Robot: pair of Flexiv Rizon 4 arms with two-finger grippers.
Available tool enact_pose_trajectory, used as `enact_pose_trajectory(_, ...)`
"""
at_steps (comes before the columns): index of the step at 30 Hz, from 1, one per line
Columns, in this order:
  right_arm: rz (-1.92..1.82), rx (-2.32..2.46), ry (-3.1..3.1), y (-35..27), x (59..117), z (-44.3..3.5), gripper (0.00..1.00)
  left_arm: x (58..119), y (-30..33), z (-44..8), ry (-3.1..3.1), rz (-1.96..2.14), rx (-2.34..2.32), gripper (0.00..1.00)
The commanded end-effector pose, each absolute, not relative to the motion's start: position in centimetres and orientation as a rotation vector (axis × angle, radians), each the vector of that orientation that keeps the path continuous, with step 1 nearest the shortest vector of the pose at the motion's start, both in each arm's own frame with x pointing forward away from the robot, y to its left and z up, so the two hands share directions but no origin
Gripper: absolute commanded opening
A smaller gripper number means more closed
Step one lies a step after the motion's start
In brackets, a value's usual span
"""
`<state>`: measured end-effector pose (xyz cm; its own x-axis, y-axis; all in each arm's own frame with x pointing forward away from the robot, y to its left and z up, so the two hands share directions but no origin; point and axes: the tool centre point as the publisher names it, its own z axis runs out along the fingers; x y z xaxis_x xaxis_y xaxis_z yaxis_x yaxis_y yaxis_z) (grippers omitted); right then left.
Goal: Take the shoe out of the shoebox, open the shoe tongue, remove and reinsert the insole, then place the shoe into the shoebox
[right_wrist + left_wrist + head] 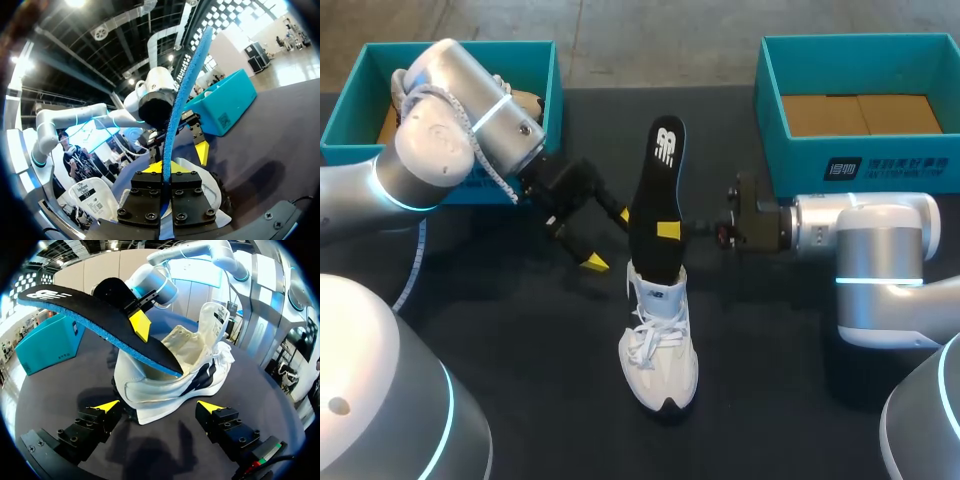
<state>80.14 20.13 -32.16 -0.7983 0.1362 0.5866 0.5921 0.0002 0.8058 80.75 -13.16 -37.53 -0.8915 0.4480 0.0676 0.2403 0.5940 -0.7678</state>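
Observation:
A white shoe (660, 350) stands on the dark table with its toe toward the front edge. A black insole with a blue underside (657, 190) sticks up out of its opening, toe end still inside. My right gripper (668, 231) is shut on the insole's middle; in the right wrist view the insole (184, 95) rises edge-on from between the fingers (164, 170). My left gripper (610, 238) hangs open just left of the insole, touching nothing. In the left wrist view its fingers (159, 406) stand wide apart before the shoe's heel (170, 377), under the insole (95, 320).
A teal shoebox (520, 47) stands at the back left, partly behind my left arm, with what looks like another shoe (525, 100) in it. A second teal shoebox (880, 170) at the back right holds only its cardboard floor.

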Motion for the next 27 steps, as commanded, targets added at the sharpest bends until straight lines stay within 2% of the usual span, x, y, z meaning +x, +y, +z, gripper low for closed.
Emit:
enact_pose_trajectory(1, -1.858, -0.753, -1.943, 20.26, 80.0, -32.45, 0.0, 80.75, -13.2, -37.53, -2.572, 1.179, -0.567, 1.0)
enact_pose_trajectory(27, -1.849, -0.699, -1.959, 20.23, 79.2, -33.18, 0.0, 80.75, -13.2, -37.53, -2.572, 1.179, -0.567, 1.0)
